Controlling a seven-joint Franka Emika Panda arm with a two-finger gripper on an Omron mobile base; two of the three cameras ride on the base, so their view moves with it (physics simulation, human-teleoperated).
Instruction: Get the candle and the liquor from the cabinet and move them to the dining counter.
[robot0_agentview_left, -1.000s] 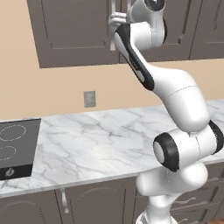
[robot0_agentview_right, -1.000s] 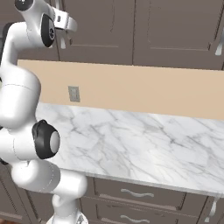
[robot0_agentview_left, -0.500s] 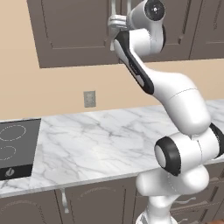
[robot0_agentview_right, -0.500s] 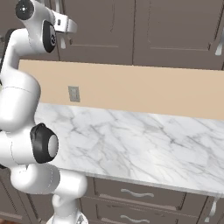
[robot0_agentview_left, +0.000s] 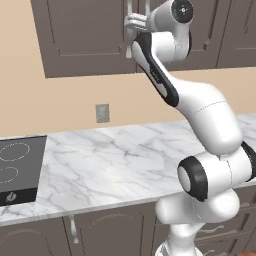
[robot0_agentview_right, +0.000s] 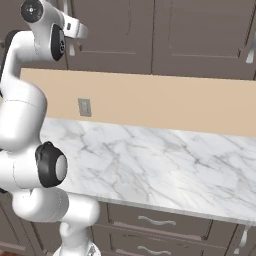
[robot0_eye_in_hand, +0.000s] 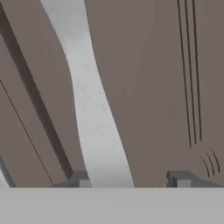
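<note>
Two doors of the cabinet (robot0_agentview_left: 90, 35) meet right where the arm has reached, and both are shut, so the candle and the liquor are presumably inside; I can't see either. The end effector (robot0_eye_in_hand: 131, 180) is up against the silver bar handle (robot0_eye_in_hand: 94, 113) of the door. In the hand view the handle runs between the two finger tips (robot0_eye_in_hand: 180, 178), nearer the one on the left, and the tips stand apart with a gap showing on the other side, so they are spread around the bar rather than pinching it yet. From the left base view the end effector (robot0_agentview_left: 134, 24) sits on the handle, above the cabinet's bottom edge. To do this well, I'd say centre the bar between the fingers, close firmly, then pull along the door's swing arc rather than straight out, so the grip doesn't slip off the smooth bar
</note>
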